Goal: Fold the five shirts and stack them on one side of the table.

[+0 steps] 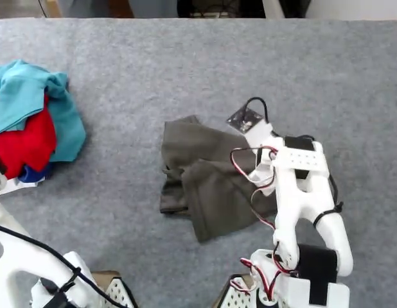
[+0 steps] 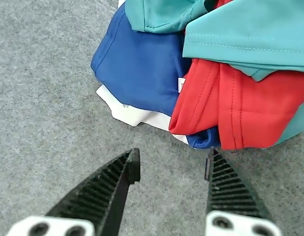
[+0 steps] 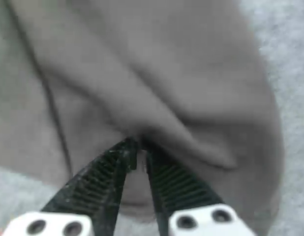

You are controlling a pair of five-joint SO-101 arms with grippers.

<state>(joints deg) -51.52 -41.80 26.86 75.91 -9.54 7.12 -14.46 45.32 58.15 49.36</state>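
Note:
An olive-brown shirt (image 1: 208, 183) lies crumpled and partly folded in the middle of the table. My right gripper (image 3: 138, 147) is shut on a pinched fold of this shirt (image 3: 157, 73), near its right edge under the right arm (image 1: 295, 176). At the table's left edge sits a pile: a teal shirt (image 1: 31, 96) on top, a red shirt (image 1: 25, 144) under it, then a blue shirt (image 2: 137, 64) and a white shirt (image 2: 127, 110). My left gripper (image 2: 174, 160) hangs open just short of the pile, over bare felt, holding nothing.
Grey felt (image 1: 185, 64) covers the whole table. The left arm's white links (image 1: 18, 253) and both arm bases (image 1: 295, 289) crowd the near edge. Open felt stretches across the far half and the right side.

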